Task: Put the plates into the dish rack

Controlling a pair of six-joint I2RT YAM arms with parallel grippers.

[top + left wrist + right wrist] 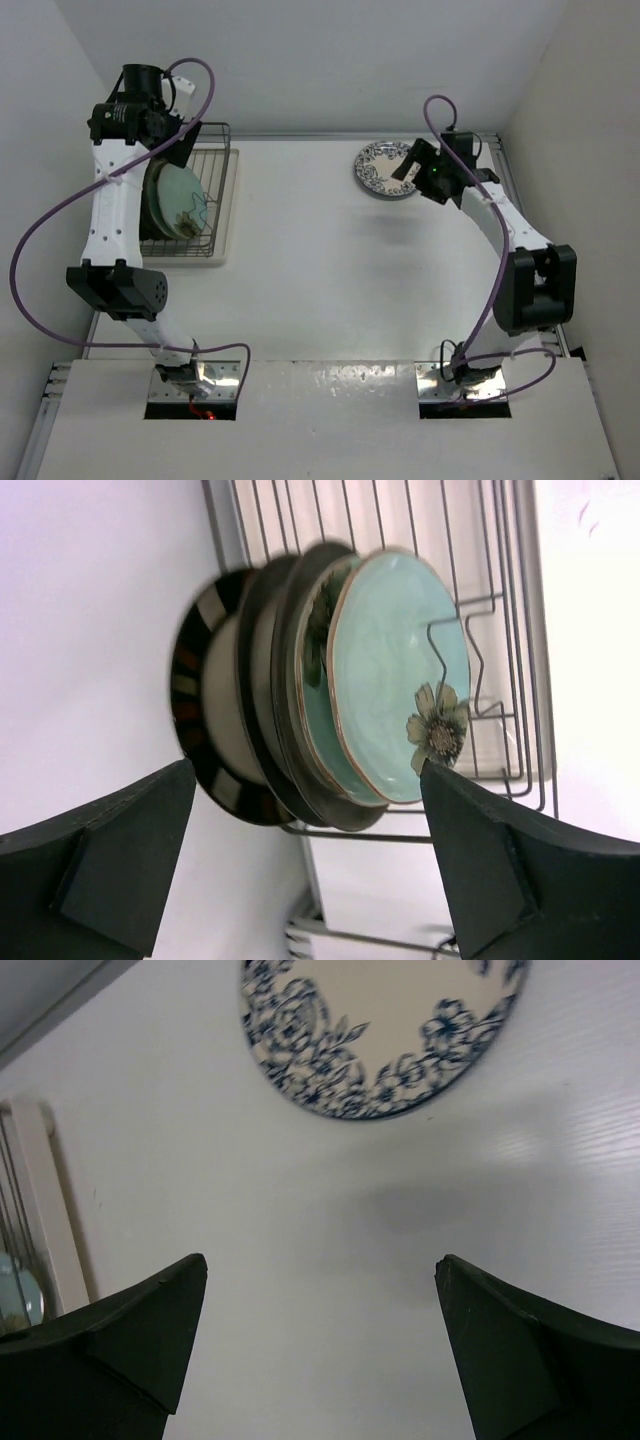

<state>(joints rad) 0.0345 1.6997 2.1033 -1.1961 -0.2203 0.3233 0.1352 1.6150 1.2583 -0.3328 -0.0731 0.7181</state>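
Note:
Several plates stand on edge in the dark wire dish rack (pixel 212 150) at the far left: a striped-rim plate (pixel 196 720), dark-rimmed ones, and two mint-green flower plates (pixel 395 670), also seen from above (pixel 182 200). My left gripper (pixel 173 148) is open and empty, just above the plates' upper edges; in its wrist view (pixel 308 772) the jaws stand wide on either side of the stack. The blue-and-white plate (pixel 380 168) lies flat on the table near the back, just right of centre. My right gripper (pixel 408 166) is open and empty over that plate's edge (pixel 380 1030), its jaws (pixel 322 1260) wide apart.
The rack sits on a cream tray base (pixel 228 215) against the left wall. White walls close in the table at the left, back and right. The rack's edge shows at the left of the right wrist view (pixel 20 1210).

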